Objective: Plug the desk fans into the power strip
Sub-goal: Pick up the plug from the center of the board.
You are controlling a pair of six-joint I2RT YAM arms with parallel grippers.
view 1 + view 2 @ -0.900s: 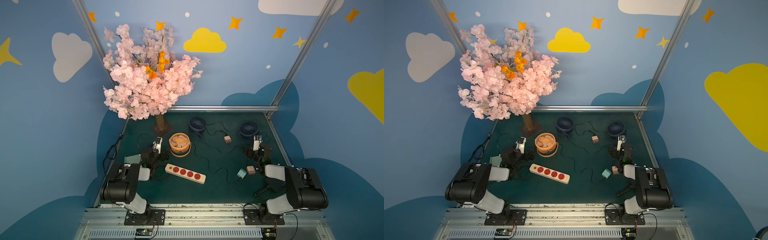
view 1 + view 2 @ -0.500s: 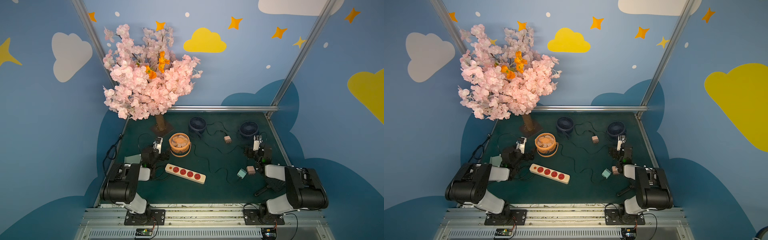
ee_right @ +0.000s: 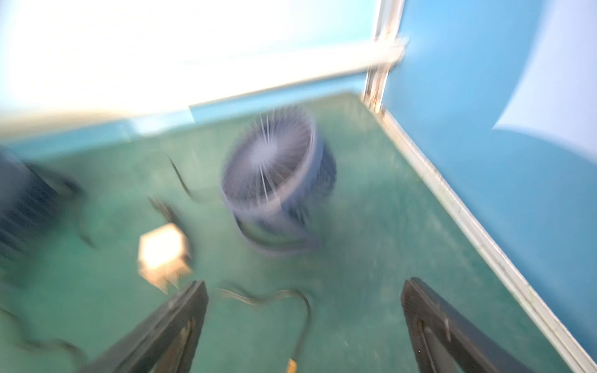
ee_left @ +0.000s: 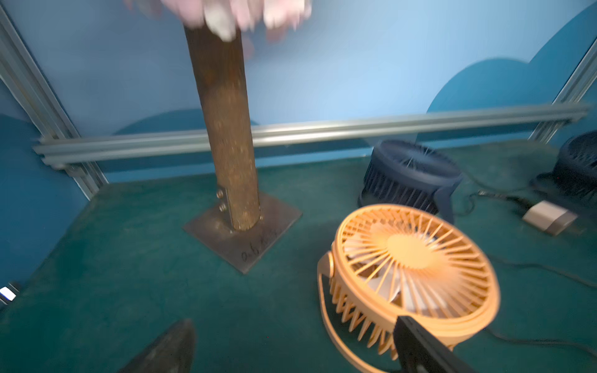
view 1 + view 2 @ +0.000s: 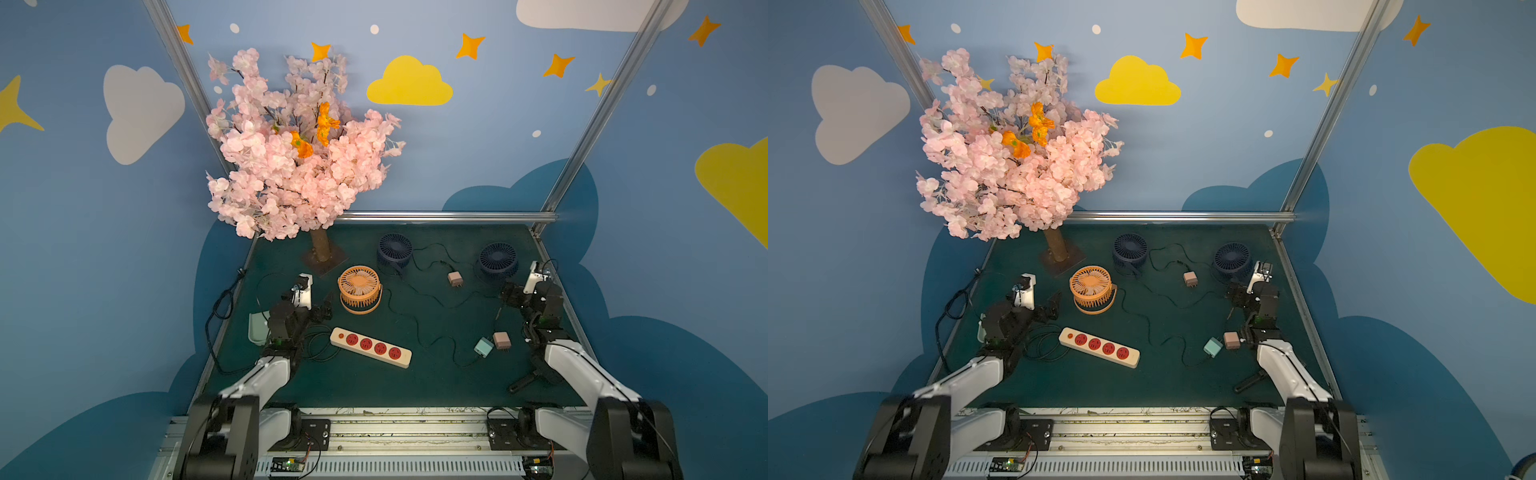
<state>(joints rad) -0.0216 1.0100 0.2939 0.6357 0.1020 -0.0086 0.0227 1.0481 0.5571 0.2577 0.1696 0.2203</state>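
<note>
**Both end effectors released; power strip lies on a slant left of centre**

The left end effector (image 5: 325, 308) hangs near the left edge with its jaws spread wide and nothing between them, just beside the orange fan (image 5: 359, 289). The right end effector (image 5: 505, 300) is also spread and empty. It is near the right edge, close to 1 dark blue fan (image 5: 498, 257), and its wrist view is blurred.

The power strip (image 5: 371, 347) lies flat between the arms, nearer the left one, with its 4 red sockets facing up and none filled. Its long axis runs diagonally: the button end points toward the left edge, the plain end toward the near right corner. Its black cord (image 5: 316, 347) loops out from the button end, beside the left arm.

Bare counter (image 5: 374, 386) stretches from the strip to the near edge. Thin cords cross the middle.

There are 3 fans in all, with the other dark blue fan (image 5: 395, 249) by the far edge. There are 3 adapters: 1 pink adapter (image 5: 455, 277) between the blue fans, and a second pink adapter (image 5: 501, 340) just beside 1 teal adapter (image 5: 483, 347). 1 blossom tree (image 5: 322, 249) stands at the far left corner.
</note>
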